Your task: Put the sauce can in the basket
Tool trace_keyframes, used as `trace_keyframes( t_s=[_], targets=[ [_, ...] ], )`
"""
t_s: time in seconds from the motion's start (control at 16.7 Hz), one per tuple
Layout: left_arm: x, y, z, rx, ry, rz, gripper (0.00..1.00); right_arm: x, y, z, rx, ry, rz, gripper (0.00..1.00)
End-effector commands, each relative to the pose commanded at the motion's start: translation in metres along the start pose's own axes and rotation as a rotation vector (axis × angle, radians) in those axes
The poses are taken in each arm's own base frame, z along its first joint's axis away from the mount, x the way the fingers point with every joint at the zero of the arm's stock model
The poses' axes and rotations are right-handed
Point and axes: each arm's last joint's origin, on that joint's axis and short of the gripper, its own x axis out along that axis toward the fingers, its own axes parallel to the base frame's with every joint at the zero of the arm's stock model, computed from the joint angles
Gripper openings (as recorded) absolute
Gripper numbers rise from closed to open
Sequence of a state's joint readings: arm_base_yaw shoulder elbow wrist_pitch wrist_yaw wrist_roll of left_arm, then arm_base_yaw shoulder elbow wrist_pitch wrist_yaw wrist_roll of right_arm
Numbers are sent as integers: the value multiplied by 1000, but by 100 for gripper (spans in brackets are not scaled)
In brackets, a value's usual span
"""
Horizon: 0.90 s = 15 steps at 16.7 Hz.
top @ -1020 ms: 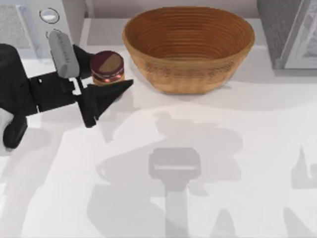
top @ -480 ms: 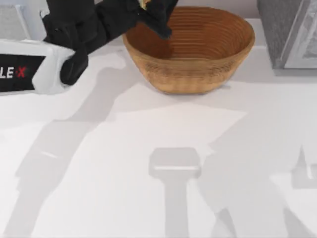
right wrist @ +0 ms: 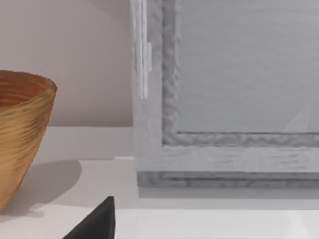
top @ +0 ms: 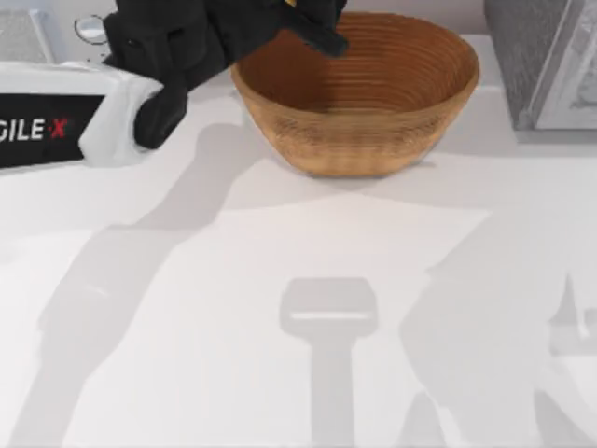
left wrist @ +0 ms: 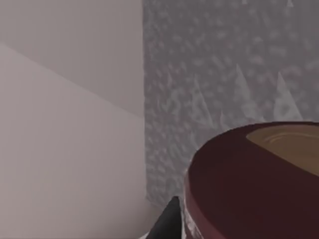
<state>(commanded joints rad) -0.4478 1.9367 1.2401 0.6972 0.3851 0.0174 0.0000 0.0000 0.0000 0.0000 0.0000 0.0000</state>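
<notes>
Left gripper point(top: 312, 23) reaching over the basket's point(top: 373, 140) back-left rim, at the tabletop's far edge, fingers point(left wrist: 164, 226) clamping the sauce can point(left wrist: 249, 184), can's maroon and tan top showing close in left wrist view, right gripper's point(right wrist: 94, 221) finger spacing unclear, grey cabinet point(right wrist: 224, 99) beyond.

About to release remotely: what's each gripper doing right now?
Left gripper: shut on the sauce can, above the basket.
Right gripper: cannot be told.
</notes>
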Motion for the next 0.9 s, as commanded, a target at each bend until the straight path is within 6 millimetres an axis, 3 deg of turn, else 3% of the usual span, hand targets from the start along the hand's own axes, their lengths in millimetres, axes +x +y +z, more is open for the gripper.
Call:
trace_keyframes(
  t_s=[0.18,0.54,0.84,0.9],
  targets=[
    [10,0,-4,-1,2,-2,0,0,0,0,0,0,0,100],
    [56,-1,-22,-3,3,-2,0,0,0,0,0,0,0,100],
    [62,-1,-26,-4,5,-3,0,0,0,0,0,0,0,100],
    [62,-1,-26,-4,5,-3,8,0,0,0,0,0,0,100]
  ],
)
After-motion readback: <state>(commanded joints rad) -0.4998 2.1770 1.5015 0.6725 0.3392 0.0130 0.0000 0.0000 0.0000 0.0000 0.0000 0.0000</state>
